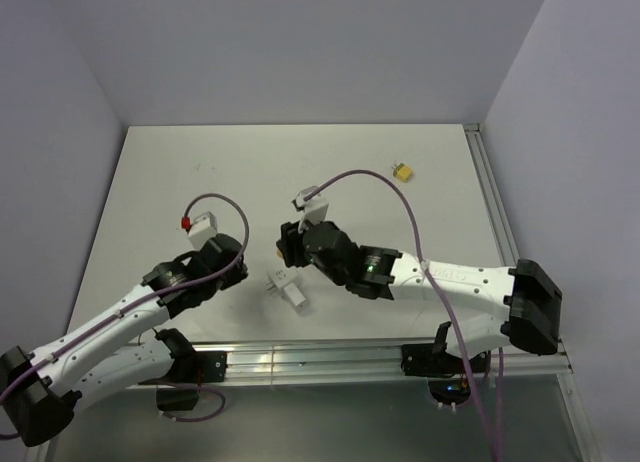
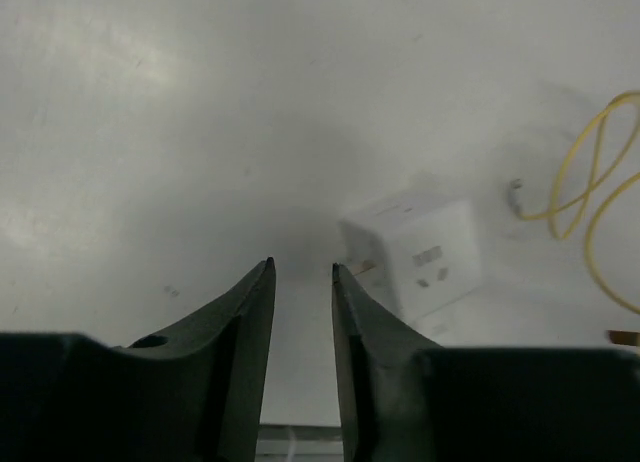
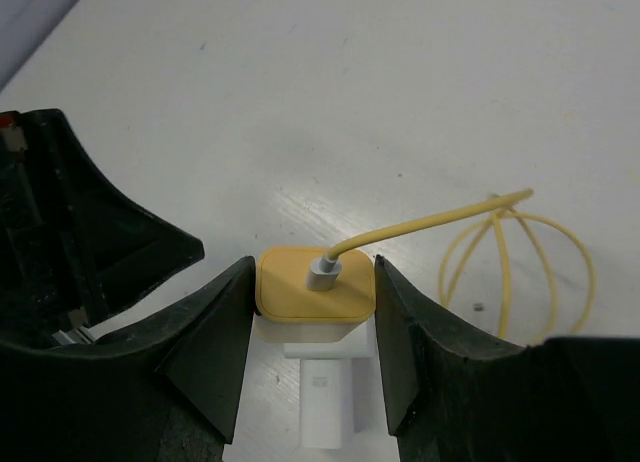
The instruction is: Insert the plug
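On the left, left hand [image 2: 302, 267] is empty, parted a crack, just beside the white block [image 2: 415, 257]. Centre: right hand [image 3: 314, 264] clenched on the yellow wired connector [image 3: 290, 297]. Far right of the surface [image 1: 150, 182]: the plug [image 1: 403, 171], loose, well apart from both hands; right arm nearer. Axis too small to tell.

we take this for a robotics lab bench, since a bare white table [image 1: 180, 172] sits boxed in by plain pale walls [image 1: 300, 52], with two white arms [image 1: 100, 334] bolted to an aluminium rail [image 1: 310, 362] along its near edge.
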`<state>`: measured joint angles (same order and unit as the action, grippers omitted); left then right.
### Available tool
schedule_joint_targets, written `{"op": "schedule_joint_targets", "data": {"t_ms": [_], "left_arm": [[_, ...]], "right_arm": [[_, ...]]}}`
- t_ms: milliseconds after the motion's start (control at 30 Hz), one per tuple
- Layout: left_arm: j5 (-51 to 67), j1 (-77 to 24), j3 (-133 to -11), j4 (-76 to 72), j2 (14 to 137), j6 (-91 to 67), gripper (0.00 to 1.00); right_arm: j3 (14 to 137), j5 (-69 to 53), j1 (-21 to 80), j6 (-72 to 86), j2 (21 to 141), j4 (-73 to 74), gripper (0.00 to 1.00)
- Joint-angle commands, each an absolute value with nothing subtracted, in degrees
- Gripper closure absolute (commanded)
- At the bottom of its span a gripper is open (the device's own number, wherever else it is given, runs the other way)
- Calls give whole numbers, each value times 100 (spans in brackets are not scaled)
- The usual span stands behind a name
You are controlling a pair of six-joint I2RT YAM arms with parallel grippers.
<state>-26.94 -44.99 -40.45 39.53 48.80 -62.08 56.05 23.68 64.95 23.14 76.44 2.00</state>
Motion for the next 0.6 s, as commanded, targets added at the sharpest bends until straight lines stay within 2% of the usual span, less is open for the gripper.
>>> {"op": "schedule_joint_targets", "data": {"t_ms": [0, 67, 167, 333, 500, 567], "left_arm": [[-2232, -4404, -3709, 4121, 4563, -6925, 64], [-2355, -4298, -3665, 4157, 4317, -6952, 51], [-2260, -4123, -3577, 4113, 4008, -6856, 45], [-1531, -3332, -3349, 3824, 4490, -6356, 46], [-232, -2559, -2848, 2805, 4780, -5968, 48], [-53, -2365, -2786, 2585, 4947, -5889, 51]], "right_arm": [[5318, 3330, 6925, 1741, 7839, -1097, 100], [5151, 3620, 7135, 1688, 8041, -1528, 100], [5054, 4006, 7320, 1583, 8374, -1932, 100], [4983, 4473, 7558, 1310, 8779, -2522, 100], [4966, 4675, 7620, 1187, 9105, -2654, 100], [4896, 4702, 7638, 1134, 9193, -2733, 100]]}}
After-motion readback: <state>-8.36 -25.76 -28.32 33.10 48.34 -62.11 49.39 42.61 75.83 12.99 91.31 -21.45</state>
